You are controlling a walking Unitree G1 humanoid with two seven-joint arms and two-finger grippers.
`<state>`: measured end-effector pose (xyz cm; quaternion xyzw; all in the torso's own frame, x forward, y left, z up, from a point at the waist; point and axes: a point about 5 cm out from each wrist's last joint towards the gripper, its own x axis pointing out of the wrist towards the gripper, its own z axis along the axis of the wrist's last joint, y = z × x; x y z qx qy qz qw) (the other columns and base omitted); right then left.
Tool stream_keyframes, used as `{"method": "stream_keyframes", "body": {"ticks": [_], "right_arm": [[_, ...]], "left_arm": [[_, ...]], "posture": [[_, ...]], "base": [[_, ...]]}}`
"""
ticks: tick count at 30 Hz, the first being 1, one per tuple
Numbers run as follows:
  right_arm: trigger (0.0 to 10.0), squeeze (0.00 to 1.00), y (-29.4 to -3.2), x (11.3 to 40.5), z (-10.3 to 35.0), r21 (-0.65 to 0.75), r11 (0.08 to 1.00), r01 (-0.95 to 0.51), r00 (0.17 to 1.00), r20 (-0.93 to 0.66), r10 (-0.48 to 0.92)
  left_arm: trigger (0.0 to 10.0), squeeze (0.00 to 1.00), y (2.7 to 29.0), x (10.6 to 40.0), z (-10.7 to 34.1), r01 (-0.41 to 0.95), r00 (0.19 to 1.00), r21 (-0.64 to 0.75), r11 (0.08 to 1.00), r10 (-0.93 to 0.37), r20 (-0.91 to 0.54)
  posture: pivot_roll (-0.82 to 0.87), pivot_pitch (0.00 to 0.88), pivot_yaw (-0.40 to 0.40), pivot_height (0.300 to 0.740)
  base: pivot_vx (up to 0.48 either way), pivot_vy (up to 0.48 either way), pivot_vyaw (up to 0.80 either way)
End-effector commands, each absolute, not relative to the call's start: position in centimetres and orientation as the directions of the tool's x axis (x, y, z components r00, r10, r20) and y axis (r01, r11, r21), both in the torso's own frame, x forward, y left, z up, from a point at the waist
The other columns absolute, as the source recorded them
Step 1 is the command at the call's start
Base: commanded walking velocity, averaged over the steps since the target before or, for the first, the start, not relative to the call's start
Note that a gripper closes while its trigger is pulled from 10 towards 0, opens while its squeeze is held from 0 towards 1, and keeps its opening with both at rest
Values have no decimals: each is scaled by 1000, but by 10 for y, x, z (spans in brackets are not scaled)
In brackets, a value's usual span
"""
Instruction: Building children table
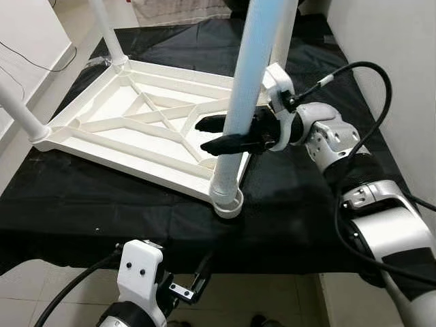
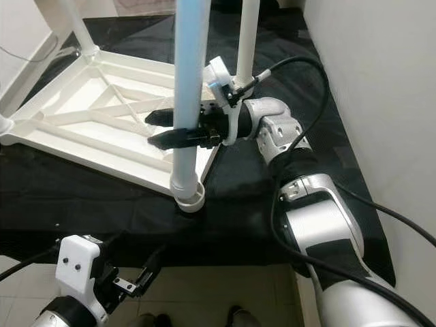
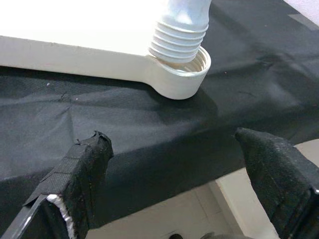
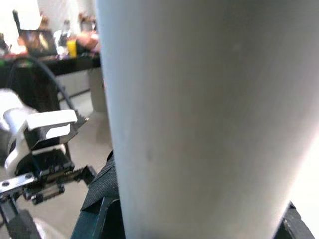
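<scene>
Right gripper [image 1: 216, 134]: long black jaws pinching the tall white plastic table leg [image 1: 246, 88] from either side, about mid-height — reaching in from 3 o'clock.
Left gripper [image 3: 179, 164]: black padded jaws spread wide, nothing between them, hanging low at the counter's front edge, around 6 o'clock from the leg's base.
White table leg: upright, its ribbed threaded end sitting in the round white corner socket [image 3: 185, 79] of the tabletop; threads show above the socket rim.
Tabletop: white plastic children's tabletop with raised ribs [image 1: 129, 122], lying underside up on the black cloth-covered counter [image 1: 82, 204], stretching from the socket toward 10 o'clock.
Other legs: a second white leg [image 2: 246, 41] stands just behind the held one at 12 o'clock; two more [image 1: 107, 30] rise from the far-left and near-left corners [image 1: 20, 112].
Surroundings: white wall [image 2: 381, 102] to the right of the counter; pale tiled floor [image 1: 272, 300] below its front edge — a black cable [image 1: 361, 68] loops off the right wrist.
</scene>
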<state>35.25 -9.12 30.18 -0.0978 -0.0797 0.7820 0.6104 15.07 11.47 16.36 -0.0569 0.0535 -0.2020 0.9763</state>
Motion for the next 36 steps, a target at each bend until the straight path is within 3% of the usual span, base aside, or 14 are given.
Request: {"method": "stream_keyframes", "body": {"ticks": [1,17,22,33,36], "right_arm": [[10000,0,-93,353,285,-199,-250,-948,-232,-110,967],[10000,0,-100,347,297,-205,-291,-935,-269,-128,955],[10000,0,-93,336,297,-182,-368,-912,-354,-106,929],[10000,0,-74,329,283,-167,-451,-877,-429,-152,891],[10000,0,-60,322,280,-170,-513,-841,-484,-188,855]], "left_arm": [[10000,0,114,147,162,390,908,-143,910,-406,-104],[10000,0,115,147,162,378,911,-142,915,-395,-116],[10000,0,115,148,163,377,912,-136,916,-393,-116],[10000,0,114,148,163,374,914,-135,917,-390,-114],[10000,0,115,148,164,370,916,-132,920,-385,-113]], "posture": [[97,280,36,734],[94,293,37,734],[93,295,38,734],[101,296,31,734],[101,296,31,734]], "base": [[0,0,0],[0,0,0],[0,0,0],[0,0,0],[0,0,0]]}}
